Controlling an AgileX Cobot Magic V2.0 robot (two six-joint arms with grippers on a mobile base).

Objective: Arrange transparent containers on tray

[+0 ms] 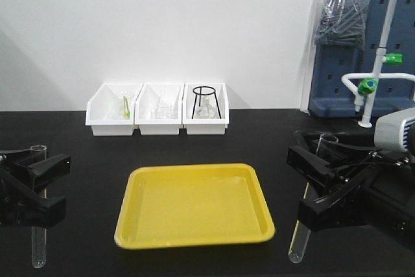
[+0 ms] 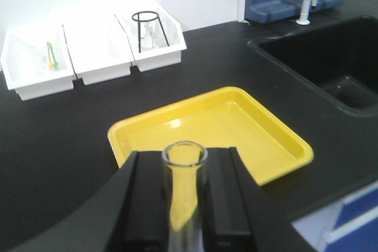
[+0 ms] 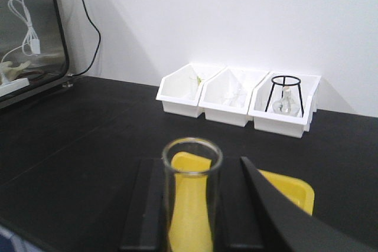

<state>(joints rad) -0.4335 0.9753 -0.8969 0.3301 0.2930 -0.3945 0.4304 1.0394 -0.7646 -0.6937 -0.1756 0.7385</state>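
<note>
The yellow tray [image 1: 194,209] lies empty at the middle of the black counter; it also shows as the tray [image 2: 236,128] and the tray [image 3: 289,190]. Left of it my left gripper [image 1: 35,186] is shut on a clear test tube [image 1: 39,238], held upright, its rim [image 2: 185,153] above the black fingers. On the tray's right my right gripper [image 1: 318,183] is shut on a second test tube [image 1: 300,241], tilted slightly, with its rim [image 3: 192,154] above the pads. Both tubes' bottoms hang well above the counter.
Three small white bins [image 1: 159,109] stand in a row against the back wall, holding glassware and a black wire stand [image 1: 206,103]. A black sink [image 2: 331,63] lies right of the tray, with a white tap [image 1: 379,63] and blue pegboard [image 1: 363,50] behind.
</note>
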